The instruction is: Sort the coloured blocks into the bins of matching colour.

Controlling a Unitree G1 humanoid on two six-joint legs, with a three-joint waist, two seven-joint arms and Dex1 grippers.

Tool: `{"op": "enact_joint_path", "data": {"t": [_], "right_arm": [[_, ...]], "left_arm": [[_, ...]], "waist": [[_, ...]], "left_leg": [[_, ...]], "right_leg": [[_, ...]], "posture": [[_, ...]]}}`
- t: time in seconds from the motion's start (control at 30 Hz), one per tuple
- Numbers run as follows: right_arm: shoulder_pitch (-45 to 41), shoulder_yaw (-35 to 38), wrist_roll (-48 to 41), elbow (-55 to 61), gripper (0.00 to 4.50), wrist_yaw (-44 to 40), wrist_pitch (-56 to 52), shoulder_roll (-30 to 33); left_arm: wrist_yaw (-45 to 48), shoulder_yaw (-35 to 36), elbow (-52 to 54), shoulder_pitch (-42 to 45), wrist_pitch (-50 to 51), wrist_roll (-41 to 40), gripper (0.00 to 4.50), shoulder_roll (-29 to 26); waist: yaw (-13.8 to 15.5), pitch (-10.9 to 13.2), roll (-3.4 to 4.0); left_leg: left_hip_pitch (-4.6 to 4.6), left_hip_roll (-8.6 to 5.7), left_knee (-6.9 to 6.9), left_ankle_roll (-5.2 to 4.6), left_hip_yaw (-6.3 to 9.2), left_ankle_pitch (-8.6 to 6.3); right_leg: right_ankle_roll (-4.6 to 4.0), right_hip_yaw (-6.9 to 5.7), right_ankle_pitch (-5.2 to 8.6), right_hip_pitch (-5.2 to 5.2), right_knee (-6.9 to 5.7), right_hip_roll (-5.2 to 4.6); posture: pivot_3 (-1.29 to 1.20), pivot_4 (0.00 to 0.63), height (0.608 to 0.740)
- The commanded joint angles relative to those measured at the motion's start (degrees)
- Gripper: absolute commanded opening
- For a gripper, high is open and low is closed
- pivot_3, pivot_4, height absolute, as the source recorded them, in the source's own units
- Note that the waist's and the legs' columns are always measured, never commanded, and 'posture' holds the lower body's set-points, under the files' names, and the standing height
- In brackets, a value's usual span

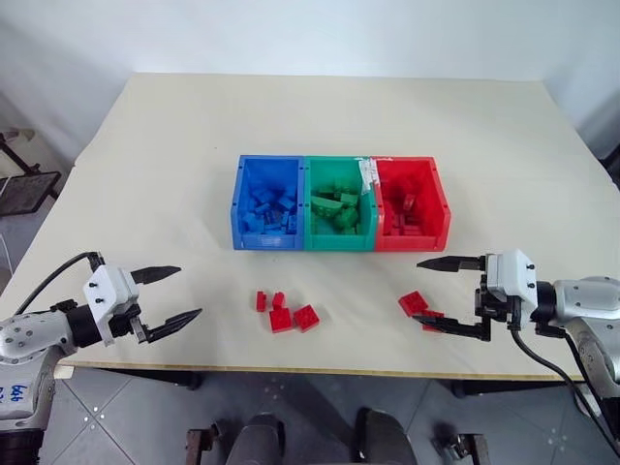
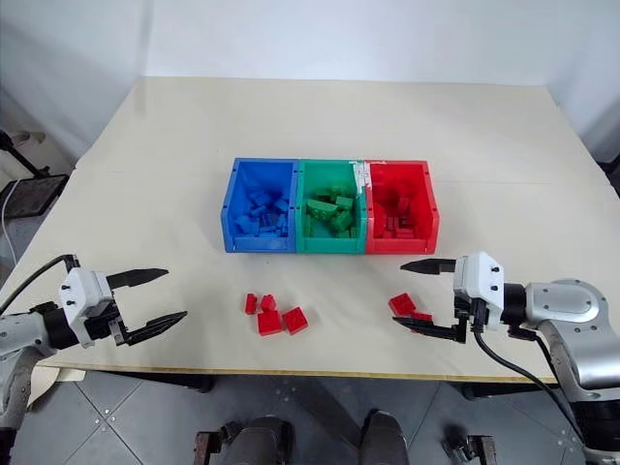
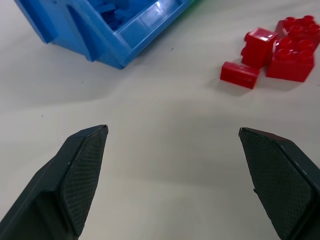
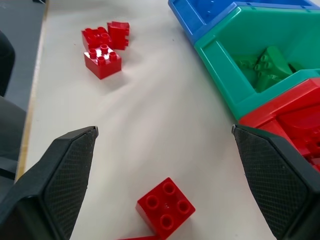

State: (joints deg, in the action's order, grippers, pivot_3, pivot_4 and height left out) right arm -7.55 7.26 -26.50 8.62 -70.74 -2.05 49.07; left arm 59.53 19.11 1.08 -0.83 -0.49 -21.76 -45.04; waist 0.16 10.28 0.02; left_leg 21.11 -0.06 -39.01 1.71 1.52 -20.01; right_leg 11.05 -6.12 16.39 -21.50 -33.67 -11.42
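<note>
Red blocks are lying in two loose groups on the cream table (image 1: 145, 145), in front of the bins. A central group (image 1: 287, 310) is sitting before the seam between the blue bin (image 1: 267, 205) and the green bin (image 1: 340, 206): two small narrow bricks are lying toward the robot's left, and two larger square studded bricks are lying just beside them, touching or nearly touching one another. A second group is lying before the red bin (image 1: 411, 203): one square four-stud brick (image 4: 165, 205) is resting stud-side up, with a flatter red piece (image 1: 432, 316) just beside it, partly hidden by a gripper finger.

Bins are standing joined in a row near the middle of the table, blue at the robot's left, green in the middle, red at the right; each is already holding bricks of its own colour.

Left gripper (image 1: 167, 297) is hovering over bare table well to the left of the central group, its two black fingers spread wide and gripping nothing. Right gripper (image 1: 453, 295) is hovering just beside the second group, its fingers likewise spread wide and empty, with the lower finger lying over the flat red piece; whether it is touching that piece cannot be told.
</note>
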Motion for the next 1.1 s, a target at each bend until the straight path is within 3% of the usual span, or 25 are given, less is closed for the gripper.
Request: {"op": "enact_joint_path", "data": {"t": [0.03,0.23,0.33,0.47,0.77,0.87,1.1], "right_arm": [[2.18,3.32,-0.26,0.58,4.50,1.11,1.58,-0.29],[14.31,14.20,2.57,-2.85,4.50,1.50,5.85,2.31],[17.40,15.11,5.85,-5.65,4.50,0.68,7.47,4.76],[16.82,12.15,7.75,-6.04,4.50,-0.20,6.54,6.85],[5.33,-2.24,12.62,-7.09,4.50,0.73,-0.37,5.07],[2.97,-4.72,15.02,-10.43,3.86,1.90,-0.09,4.23],[2.94,-4.80,13.85,-11.16,1.71,1.09,0.93,4.10]], "left_arm": [[-1.29,-0.98,1.16,1.71,-0.74,0.41,4.46,0.70],[0.62,-10.35,9.02,4.73,-0.53,0.97,4.46,2.93],[0.30,-14.68,11.96,6.22,0.00,1.82,4.46,4.40],[0.86,-19.19,14.02,7.65,0.33,2.34,4.46,5.74],[0.04,-18.28,13.29,6.47,-0.08,2.38,4.46,5.03],[0.05,-18.30,14.37,5.49,1.31,1.96,4.50,4.60],[-0.61,-17.57,17.68,2.84,2.53,0.59,4.50,4.90]], "waist": [[0.06,0.00,0.00],[1.12,0.00,-0.01],[1.21,0.00,0.00],[0.53,-0.01,0.02],[0.01,-0.01,0.02],[0.22,-0.01,0.01],[0.23,-0.08,-0.12]], "left_leg": [[0.00,0.00,0.00,0.00,0.00,0.00],[0.01,-0.01,-0.01,-0.01,-0.03,-0.01],[-0.03,-0.01,-0.04,-0.02,-0.15,-0.01],[-0.12,0.04,-0.02,-0.02,-0.26,-0.01],[-0.12,0.05,-0.04,-0.02,-0.27,-0.01],[-0.09,0.04,-0.05,-0.02,-0.24,-0.01],[-0.13,0.05,-0.08,-0.02,-0.24,-0.01]], "right_leg": [[0.00,0.00,0.00,0.00,-0.01,0.00],[0.00,0.00,0.00,0.00,0.02,-0.01],[0.00,0.03,0.00,0.02,0.03,-0.01],[-0.02,0.09,0.00,0.02,0.01,0.01],[-0.01,0.11,0.00,0.02,0.04,0.01],[-0.01,0.11,0.00,0.02,0.04,0.00],[-0.03,0.11,-0.01,0.07,0.05,0.01]], "posture": [[0.00,0.150,0.740],[0.00,0.150,0.740],[0.00,0.150,0.740],[0.00,0.150,0.740],[0.00,0.150,0.740],[0.00,0.150,0.740],[0.00,0.150,0.740]]}}
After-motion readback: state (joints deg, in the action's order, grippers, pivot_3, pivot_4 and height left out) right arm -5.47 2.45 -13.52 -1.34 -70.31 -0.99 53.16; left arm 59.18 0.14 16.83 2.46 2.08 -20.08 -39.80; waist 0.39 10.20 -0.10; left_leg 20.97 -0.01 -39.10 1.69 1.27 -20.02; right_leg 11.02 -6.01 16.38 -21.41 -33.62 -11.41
